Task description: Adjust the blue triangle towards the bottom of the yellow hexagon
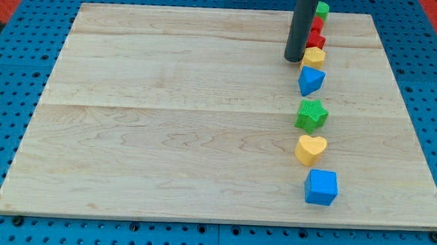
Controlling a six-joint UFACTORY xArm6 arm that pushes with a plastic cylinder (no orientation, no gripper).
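Observation:
The blue triangle [310,81] lies on the wooden board [167,120] at the view's upper right, touching the lower edge of the yellow hexagon [314,57] just above it. My tip [293,59] rests on the board at the left side of the yellow hexagon, slightly above and left of the blue triangle. The dark rod rises from it toward the view's top.
A column of blocks runs down the view's right: a green block [322,9] and red blocks [317,38] above the hexagon, then a green star [312,115], a yellow heart [310,150] and a blue cube [321,187] below the triangle.

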